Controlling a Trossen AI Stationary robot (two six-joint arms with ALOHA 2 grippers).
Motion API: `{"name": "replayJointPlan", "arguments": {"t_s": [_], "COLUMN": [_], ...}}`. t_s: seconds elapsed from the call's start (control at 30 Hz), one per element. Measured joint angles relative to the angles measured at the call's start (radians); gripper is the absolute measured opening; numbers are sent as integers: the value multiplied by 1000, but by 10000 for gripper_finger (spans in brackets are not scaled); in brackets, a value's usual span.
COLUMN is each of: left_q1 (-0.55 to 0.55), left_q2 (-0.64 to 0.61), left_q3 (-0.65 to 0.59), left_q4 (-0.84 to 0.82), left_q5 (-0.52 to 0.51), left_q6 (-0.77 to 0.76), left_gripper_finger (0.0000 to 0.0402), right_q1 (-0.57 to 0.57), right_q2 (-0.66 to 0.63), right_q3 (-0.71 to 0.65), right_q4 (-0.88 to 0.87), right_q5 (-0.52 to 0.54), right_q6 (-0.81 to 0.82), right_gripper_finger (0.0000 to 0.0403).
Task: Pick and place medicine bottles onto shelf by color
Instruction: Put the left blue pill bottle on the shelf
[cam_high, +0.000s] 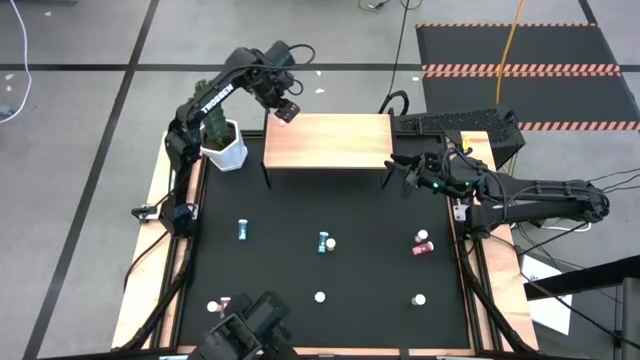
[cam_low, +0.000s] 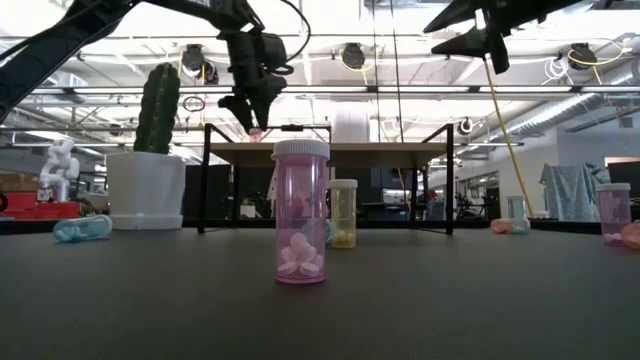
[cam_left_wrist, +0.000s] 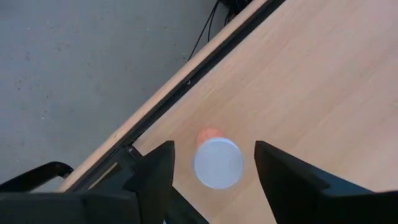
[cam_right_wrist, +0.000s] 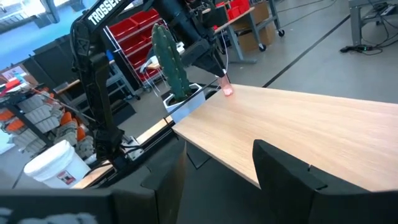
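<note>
The left gripper (cam_left_wrist: 214, 163) hangs over the shelf (cam_high: 330, 142) at its far left corner, fingers spread either side of a pink bottle (cam_left_wrist: 217, 160) standing upright on the wood (white cap up); the right gripper (cam_high: 405, 172) waits open off the shelf's right end

Pink bottle (cam_left_wrist: 217, 160) white-capped, light wooden shelf (cam_high: 330, 140), green cactus (cam_high: 213, 122)

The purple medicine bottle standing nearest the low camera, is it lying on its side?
No. The purple medicine bottle stands upright on the dark table with its white cap on top and white pills resting at its bottom.
</note>
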Motion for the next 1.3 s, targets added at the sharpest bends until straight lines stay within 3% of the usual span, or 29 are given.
{"name": "replayJointPlan", "arguments": {"t_s": [0.4,0.63,0.73,0.87,1.0,1.13,1.3], "left_q1": [-64,-178,-249,-392,-564,-709,-789], "left_q2": [-218,-396,-480,-633,-796,-908,-945], "left_q3": [-1,-6,-56,-233,-503,-778,-1080], "left_q4": [-18,-19,-18,-22,-24,5,8], "left_q5": [-22,-37,-92,-260,-381,-420,-418], "left_q6": [50,23,-73,-299,-643,-975,-1291], "left_gripper_finger": [237,237,237,237,237,237,236], "right_q1": [0,2,2,2,2,2,2], "right_q2": [0,0,0,0,0,0,0], "right_q3": [0,0,0,0,0,0,0], "right_q4": [1,15,27,30,31,31,30], "right_q5": [-5,-9,-35,-80,-89,-88,-88], "right_q6": [4,-8,-23,-22,-22,-28,-52], "right_gripper_finger": [183,183,183,183,183,183,183]}}
